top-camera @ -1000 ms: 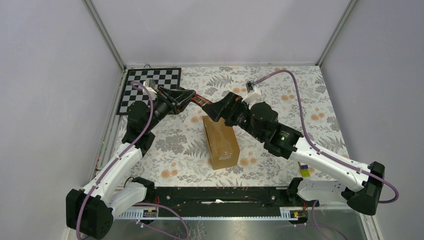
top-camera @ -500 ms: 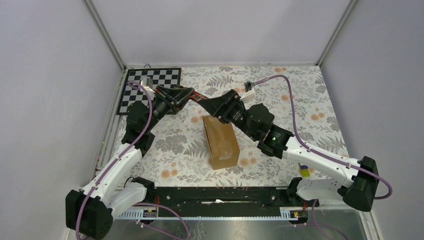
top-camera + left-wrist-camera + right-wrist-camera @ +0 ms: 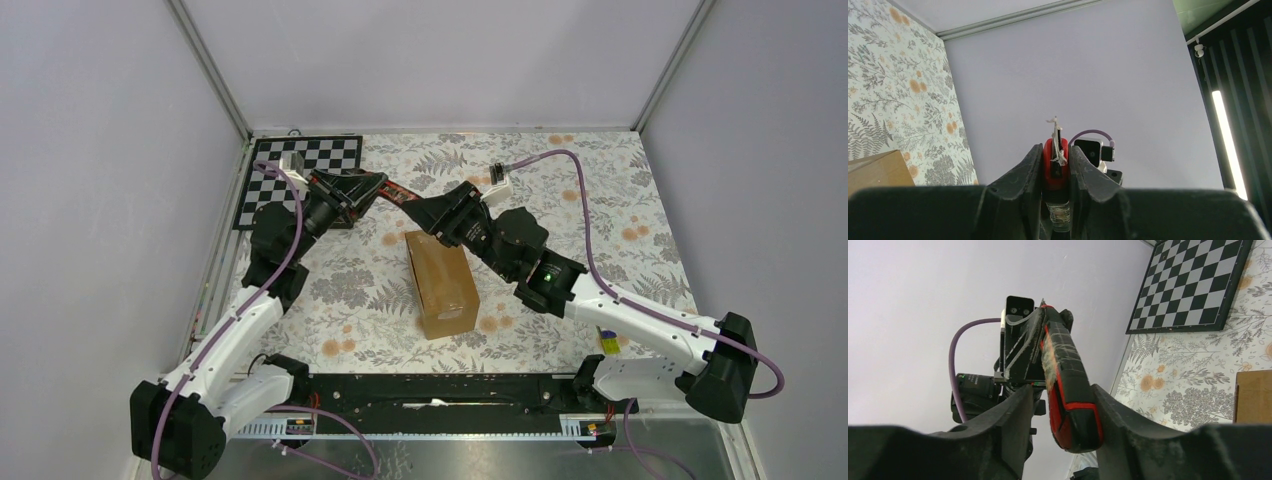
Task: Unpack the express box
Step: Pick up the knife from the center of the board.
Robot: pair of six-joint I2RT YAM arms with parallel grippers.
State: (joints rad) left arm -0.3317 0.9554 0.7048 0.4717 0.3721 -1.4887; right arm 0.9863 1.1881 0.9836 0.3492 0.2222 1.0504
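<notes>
The plain brown cardboard express box (image 3: 443, 283) stands at the middle of the floral-patterned counter (image 3: 590, 200), just below where both arms meet. Overhead, the grips are hard to make out. The wrist views show them: the left tool (image 3: 1055, 149) pinches a red-and-black-handled cutter (image 3: 1050, 167), while the right tool (image 3: 1062, 392) stands spread astride its other end, with a gap beside one finger.

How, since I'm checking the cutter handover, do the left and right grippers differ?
The left gripper is clamped tight on the red-handled cutter; the right gripper stands wider, with a gap beside one finger. The left gripper lies on the checkerboard side; the right gripper by the express box's far end. Both straddle the same cutter.
</notes>
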